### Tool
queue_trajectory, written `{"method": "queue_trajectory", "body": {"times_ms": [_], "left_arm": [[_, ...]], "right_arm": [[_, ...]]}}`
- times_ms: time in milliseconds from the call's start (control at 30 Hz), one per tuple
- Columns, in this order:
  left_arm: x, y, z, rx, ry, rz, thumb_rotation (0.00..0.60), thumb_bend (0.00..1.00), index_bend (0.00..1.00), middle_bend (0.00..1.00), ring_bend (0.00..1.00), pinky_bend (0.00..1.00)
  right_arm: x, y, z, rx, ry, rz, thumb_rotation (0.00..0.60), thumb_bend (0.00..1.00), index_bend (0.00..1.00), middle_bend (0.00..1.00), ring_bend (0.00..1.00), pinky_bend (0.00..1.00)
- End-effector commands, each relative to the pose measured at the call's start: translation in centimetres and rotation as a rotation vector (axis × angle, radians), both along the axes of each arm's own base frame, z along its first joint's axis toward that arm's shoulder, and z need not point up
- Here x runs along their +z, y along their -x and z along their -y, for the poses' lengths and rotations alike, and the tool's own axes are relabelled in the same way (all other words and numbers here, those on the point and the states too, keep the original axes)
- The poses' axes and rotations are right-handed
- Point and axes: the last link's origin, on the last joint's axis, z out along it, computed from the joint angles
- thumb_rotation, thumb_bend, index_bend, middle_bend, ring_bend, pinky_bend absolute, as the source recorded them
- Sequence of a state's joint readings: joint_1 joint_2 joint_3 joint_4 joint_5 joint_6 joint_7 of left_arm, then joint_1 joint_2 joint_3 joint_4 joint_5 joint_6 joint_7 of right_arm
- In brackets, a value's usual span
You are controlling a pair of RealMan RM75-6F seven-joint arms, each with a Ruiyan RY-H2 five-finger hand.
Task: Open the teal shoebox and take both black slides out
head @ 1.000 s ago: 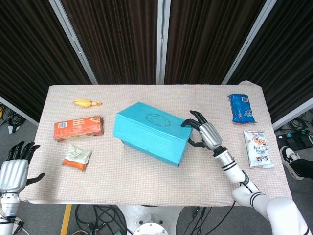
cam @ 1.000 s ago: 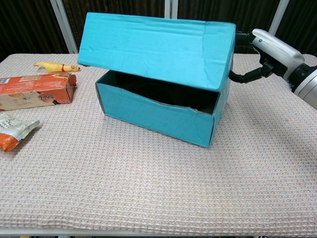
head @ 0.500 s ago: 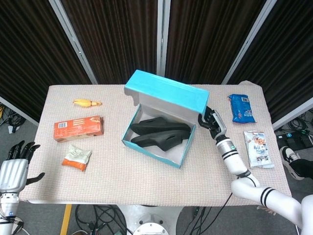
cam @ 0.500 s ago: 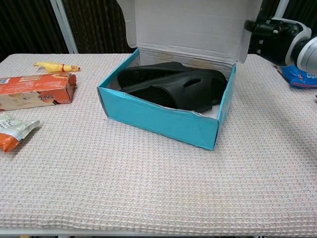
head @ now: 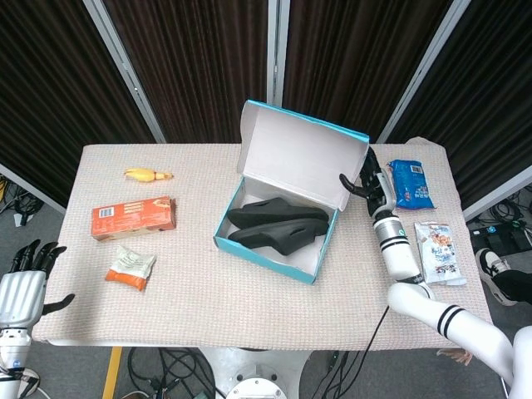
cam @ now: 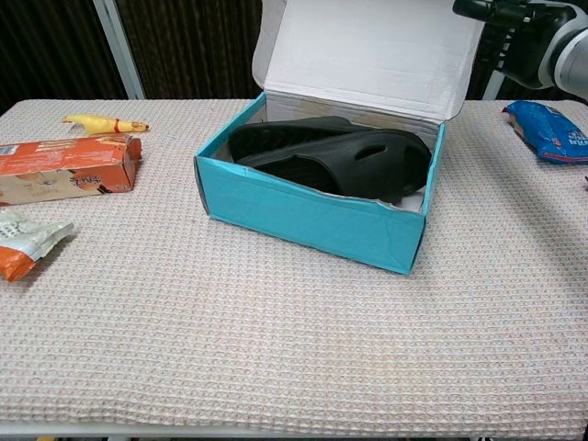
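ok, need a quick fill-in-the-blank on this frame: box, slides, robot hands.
1. The lid of the teal shoebox stands ____.
2. Both black slides lie ____ the shoebox.
3. The robot hand at the lid's edge is the ____ robot hand.
4. The left robot hand is off the table's front corner, holding ____.

Missing words: open; inside; right; nothing
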State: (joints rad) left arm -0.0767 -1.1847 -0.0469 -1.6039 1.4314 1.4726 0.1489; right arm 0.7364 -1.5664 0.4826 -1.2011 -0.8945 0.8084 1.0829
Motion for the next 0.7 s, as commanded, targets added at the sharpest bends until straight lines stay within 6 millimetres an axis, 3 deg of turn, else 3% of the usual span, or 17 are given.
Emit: {"method": "queue_trajectory", "body": {"times_ms": [33, 167, 300, 367, 467, 567, 700], "left_arm": [[0.0, 0.0, 0.0, -0.002, 0.0, 0.0, 0.6, 0.0, 0.2, 0.14, 0.04, 0.11], [0.1, 0.0, 0.0, -0.009, -0.001, 0.0, 0.6, 0.0, 0.2, 0.14, 0.04, 0.11], [0.1, -0.2, -0.1, -0.014, -0.003, -0.001, 0.6, 0.0, 0.2, 0.14, 0.04, 0.11], [0.1, -0.3, -0.2, -0.018, -0.002, -0.002, 0.6, 0.0, 0.2, 0.14, 0.04, 0.11], [0.1, -0.4, -0.2, -0.025, 0.0, -0.002, 0.6, 0.0, 0.2, 0.14, 0.04, 0.11], [0.0, -0.5, -0.3, -0.032, 0.001, -0.001, 0.6, 0.0, 0.2, 0.14, 0.04, 0.11], [0.0, -0.5, -0.2, -0.032, 0.005, 0.004, 0.6, 0.0, 0.2, 0.14, 0.04, 0.11]], "right_arm": [[1.4, 1.2, 0.3, -0.103, 0.168, -0.07, 0.6, 0.1, 0.0, 0.0, 0.0, 0.0], [2.7, 2.0, -0.9, -0.079, 0.338, -0.246, 0.6, 0.1, 0.0, 0.0, 0.0, 0.0], [3.1, 2.2, -3.3, 0.123, 0.389, -0.546, 0.6, 0.09, 0.0, 0.0, 0.0, 0.0], [3.4, 1.6, -4.1, 0.238, 0.365, -0.668, 0.6, 0.08, 0.0, 0.0, 0.0, 0.0], [3.4, 0.9, -5.2, 0.361, 0.288, -0.805, 0.6, 0.06, 0.03, 0.09, 0.0, 0.02], [2.7, 0.0, -6.1, 0.473, 0.152, -0.93, 0.6, 0.03, 0.16, 0.24, 0.04, 0.09], [0.8, -1.1, -6.3, 0.575, 0.042, -1.126, 0.6, 0.03, 0.18, 0.25, 0.06, 0.09]]}}
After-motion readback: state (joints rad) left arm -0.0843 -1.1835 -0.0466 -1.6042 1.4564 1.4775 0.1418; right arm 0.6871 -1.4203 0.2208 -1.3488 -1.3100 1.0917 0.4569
